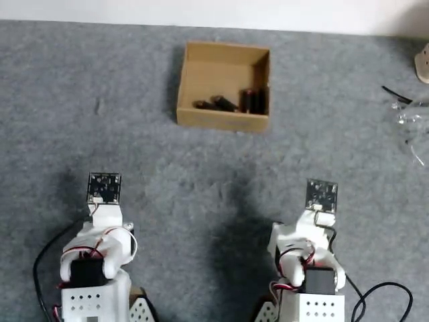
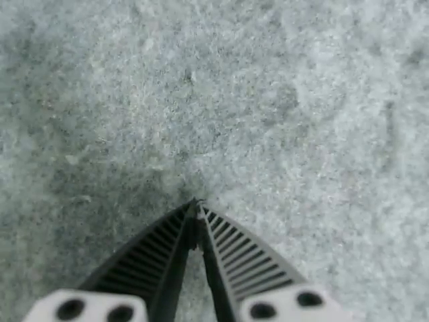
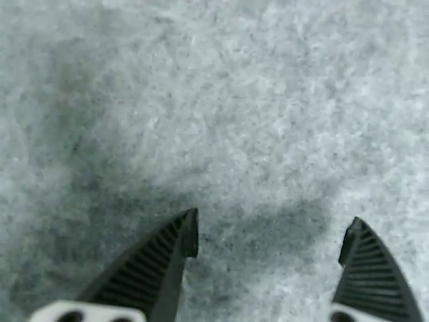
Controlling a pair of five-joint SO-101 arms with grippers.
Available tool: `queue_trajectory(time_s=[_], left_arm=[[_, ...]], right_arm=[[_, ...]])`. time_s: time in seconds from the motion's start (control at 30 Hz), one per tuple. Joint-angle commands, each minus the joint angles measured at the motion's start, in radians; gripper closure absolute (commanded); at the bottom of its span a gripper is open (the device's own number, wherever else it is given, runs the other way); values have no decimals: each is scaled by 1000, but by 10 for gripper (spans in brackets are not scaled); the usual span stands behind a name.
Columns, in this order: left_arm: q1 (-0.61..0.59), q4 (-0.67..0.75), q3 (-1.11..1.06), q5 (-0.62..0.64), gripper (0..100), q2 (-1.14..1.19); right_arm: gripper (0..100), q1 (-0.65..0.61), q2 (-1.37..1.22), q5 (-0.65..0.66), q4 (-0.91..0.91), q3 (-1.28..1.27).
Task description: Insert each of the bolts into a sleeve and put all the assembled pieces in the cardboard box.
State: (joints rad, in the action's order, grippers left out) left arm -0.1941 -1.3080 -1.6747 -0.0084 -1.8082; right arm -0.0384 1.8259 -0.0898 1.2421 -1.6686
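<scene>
The cardboard box (image 1: 190, 117) stands at the back middle of the grey carpet. Inside it lie several dark bolt-and-sleeve pieces (image 1: 232, 102), towards its front and right. Both arms are folded back at the near edge, far from the box. My left gripper (image 2: 196, 213) is shut, its ribbed fingers meeting at the tips over bare carpet, with nothing between them. My right gripper (image 3: 273, 235) is open wide over bare carpet, and nothing sits between its fingers (image 3: 175, 249).
Grey carpet (image 1: 214, 174) covers the whole work area. Clear plastic bits and a black wire (image 1: 405, 111) lie at the far right edge. A pale object (image 1: 422, 64) pokes in at the upper right. Cables trail by both arm bases.
</scene>
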Motion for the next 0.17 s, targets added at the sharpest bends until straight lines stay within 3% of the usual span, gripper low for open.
queue_trajectory(time_s=[0.0, 0.13], left_arm=[[-13, -5, -21, 0, 993, -12], [-13, -5, -21, 0, 993, -12]], right_arm=[[691, 12, 10, 9, 5, -105], [691, 12, 10, 9, 5, -105]])
